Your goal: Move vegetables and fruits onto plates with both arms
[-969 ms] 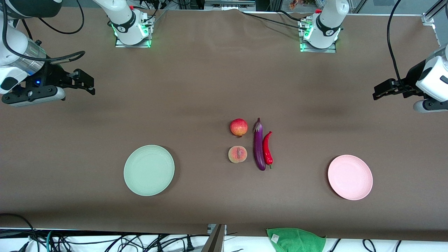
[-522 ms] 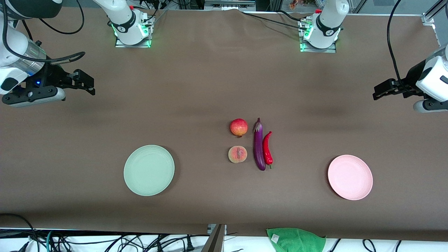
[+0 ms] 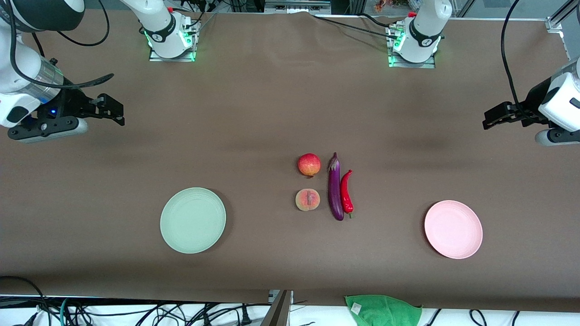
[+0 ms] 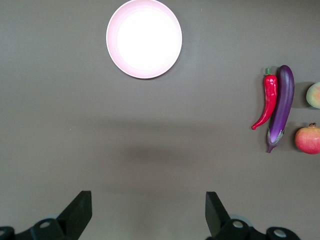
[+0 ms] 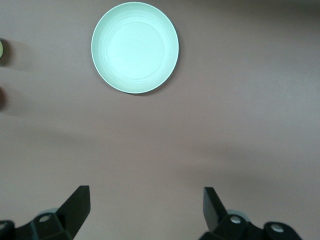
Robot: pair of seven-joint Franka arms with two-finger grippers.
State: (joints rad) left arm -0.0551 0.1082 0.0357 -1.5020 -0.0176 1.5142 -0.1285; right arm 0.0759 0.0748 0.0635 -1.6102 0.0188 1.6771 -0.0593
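Observation:
Four items lie mid-table: a red pomegranate (image 3: 309,164), an orange-pink peach (image 3: 307,199) nearer the front camera, a long purple eggplant (image 3: 335,186) and a red chili pepper (image 3: 346,191) beside it. The mint green plate (image 3: 193,220) lies toward the right arm's end, the pink plate (image 3: 453,229) toward the left arm's end. My right gripper (image 3: 115,111) hangs open and empty over bare table at its end. My left gripper (image 3: 489,118) hangs open and empty at the other end. The left wrist view shows the pink plate (image 4: 144,38), chili (image 4: 267,100), eggplant (image 4: 280,107) and pomegranate (image 4: 308,139); the right wrist view shows the green plate (image 5: 135,47).
A brown cloth (image 3: 253,113) covers the table. A green cloth (image 3: 383,310) lies off the table's front edge, among cables. The arm bases (image 3: 170,38) stand along the edge farthest from the front camera.
The right arm has shifted slightly, its gripper edging a little lower. The left arm and all items stay still.

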